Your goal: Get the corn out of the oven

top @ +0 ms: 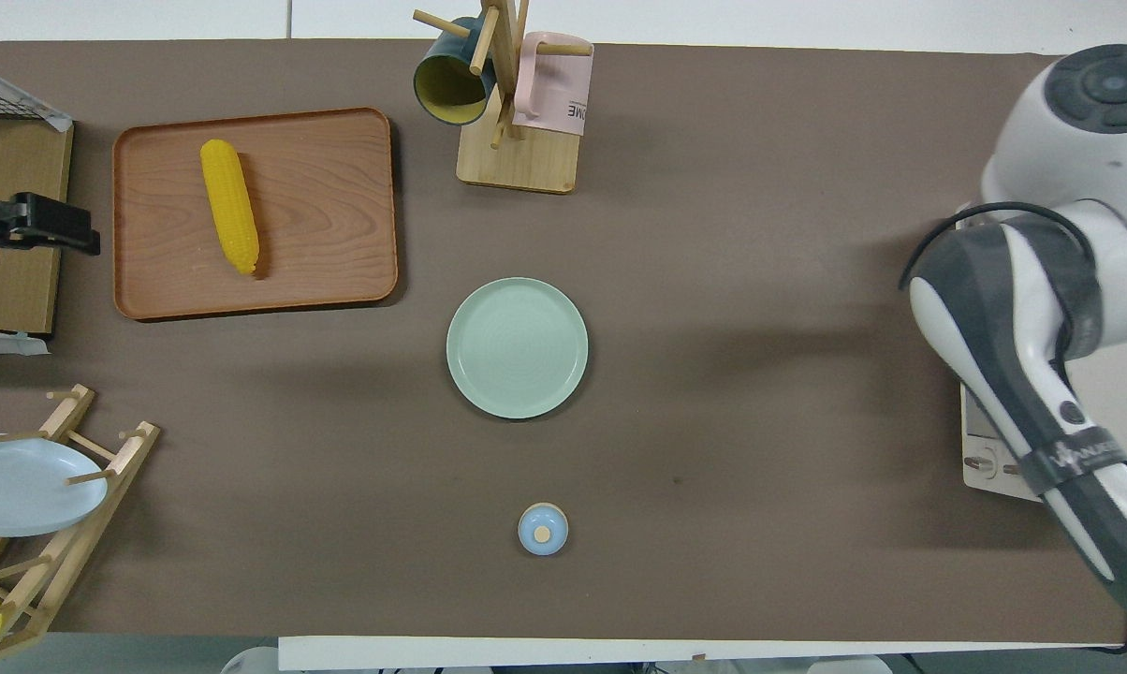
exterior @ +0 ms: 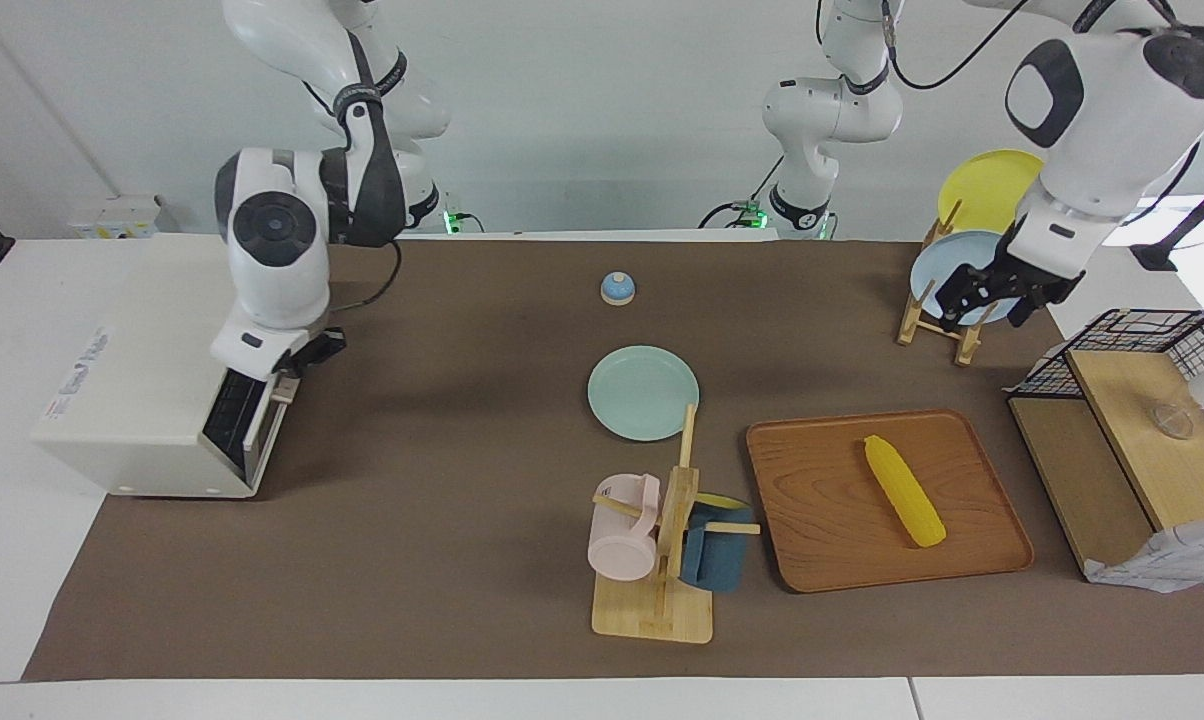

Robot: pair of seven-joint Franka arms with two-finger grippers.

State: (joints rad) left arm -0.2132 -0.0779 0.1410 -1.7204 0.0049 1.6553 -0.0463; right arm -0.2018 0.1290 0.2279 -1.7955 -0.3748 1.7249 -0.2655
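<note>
The yellow corn (exterior: 904, 490) lies flat and free on the wooden tray (exterior: 822, 500), toward the left arm's end of the table. It also shows in the overhead view (top: 229, 206) on that tray (top: 329, 215). My left gripper (exterior: 997, 292) is open and empty. It hangs high over the gap between the plate rack and the wire basket, well away from the corn. The cream oven (exterior: 132, 370) stands at the right arm's end, its dark door upright, shut or nearly so. My right gripper (exterior: 302, 358) is at the door's top edge.
A green plate (exterior: 643, 392) lies mid-table, with a small blue bell (exterior: 617, 288) nearer to the robots. A mug rack (exterior: 662, 540) with two mugs stands beside the tray. A plate rack (exterior: 962, 270) and a wire basket (exterior: 1132, 340) stand at the left arm's end.
</note>
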